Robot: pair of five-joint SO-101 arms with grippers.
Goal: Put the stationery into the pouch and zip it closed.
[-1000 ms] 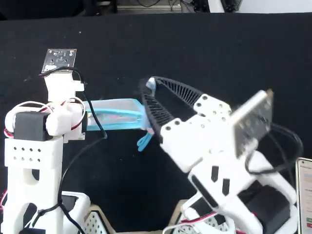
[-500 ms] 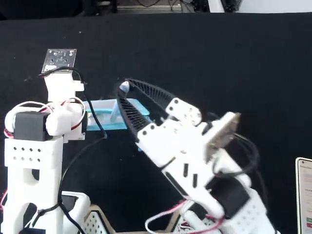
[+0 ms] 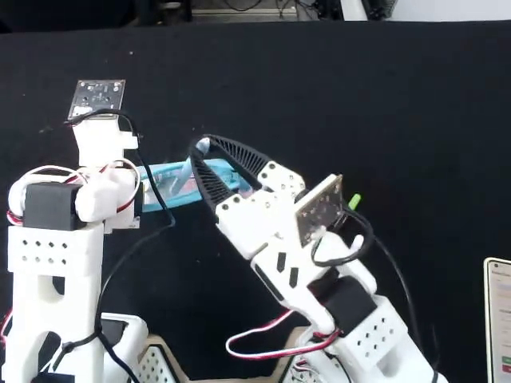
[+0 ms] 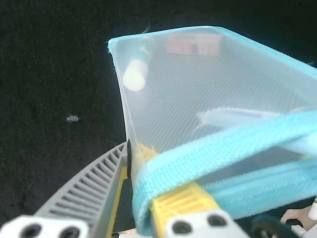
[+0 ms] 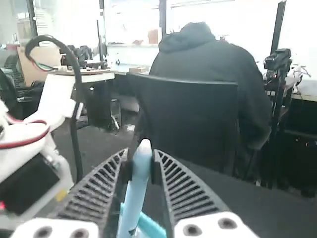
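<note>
Tabletop: black cloth (image 3: 399, 96), matte, no sheen.
Change: in the last second the right gripper (image 5: 142, 151) has swung from the pouch's free end to over the pouch's middle, carrying the pen (image 5: 137, 176) with it. Left gripper (image 4: 133, 158) and pouch (image 3: 169, 185) haven't moved.
Meaning: the pen looks lined up with the pouch's mouth, so I'd call this the insertion step. Can't tell whether its lower tip is past the zip line. Zipping not started.
Right jaws: narrow, clamped on the pen's barrel just below its upper end. The pen points steeply down toward the pouch.
Left jaws: closed on the pouch's edge, at the end opposite the free end. The pouch's mouth appears to face up.
Pouch: flat soft rectangle with translucent white mesh walls, light-blue woven tape trim and zip. Likely limp, so the mouth may need holding open.
Inside pouch: a pink block (image 4: 193, 44) and a pale round-ended piece (image 4: 133, 74) show through the mesh, at the pouch's end away from the left jaws.
Pen: slim light-blue barrel, smooth plastic, rounded top.
Jaw build: dark ribbed printed fingers on the right. Grey ribbed finger plus a yellow pad on the left.
Stray: small green item (image 3: 354, 201) on the cloth, well apart from the pouch, past the right arm. Type unclear, possibly more stationery to load.
</note>
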